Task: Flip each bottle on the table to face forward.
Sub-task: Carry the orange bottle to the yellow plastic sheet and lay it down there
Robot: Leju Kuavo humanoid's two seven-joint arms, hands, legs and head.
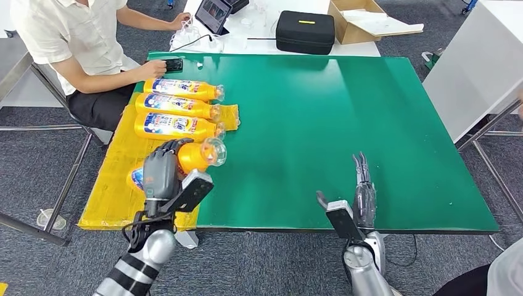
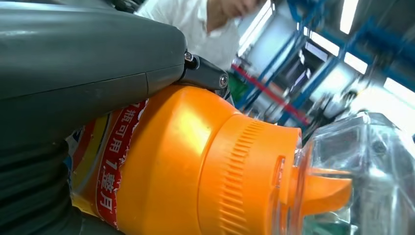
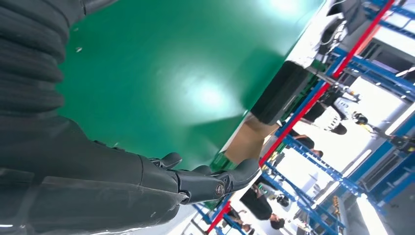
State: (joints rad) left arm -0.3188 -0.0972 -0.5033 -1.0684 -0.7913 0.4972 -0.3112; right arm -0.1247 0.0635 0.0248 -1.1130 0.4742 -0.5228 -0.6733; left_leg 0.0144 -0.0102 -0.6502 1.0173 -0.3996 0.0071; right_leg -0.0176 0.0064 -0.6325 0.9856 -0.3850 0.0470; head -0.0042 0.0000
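Note:
Three orange bottles with blue-and-white labels lie side by side on the yellow mat (image 1: 117, 179): the far one (image 1: 185, 89), the middle one (image 1: 176, 106) and the near one (image 1: 176, 126). My left hand (image 1: 161, 171) grips a fourth orange bottle (image 1: 196, 155) just in front of them, its clear cap pointing right. Up close in the left wrist view, that bottle (image 2: 195, 166) shows its orange neck, a red label strip and the clear cap (image 2: 352, 161). My right hand (image 1: 364, 191) hovers open with straight fingers above the green table (image 1: 345, 123) near its front edge, holding nothing; its fingers (image 3: 215, 181) lie above the green surface.
A seated person in a white shirt (image 1: 74, 37) is at the table's far left corner, one hand by a black phone (image 1: 174, 64). Behind the green table stand a black case (image 1: 304, 31), a tablet (image 1: 213, 15) and a cardboard box (image 1: 364, 21). A white table (image 1: 475, 68) is at the right.

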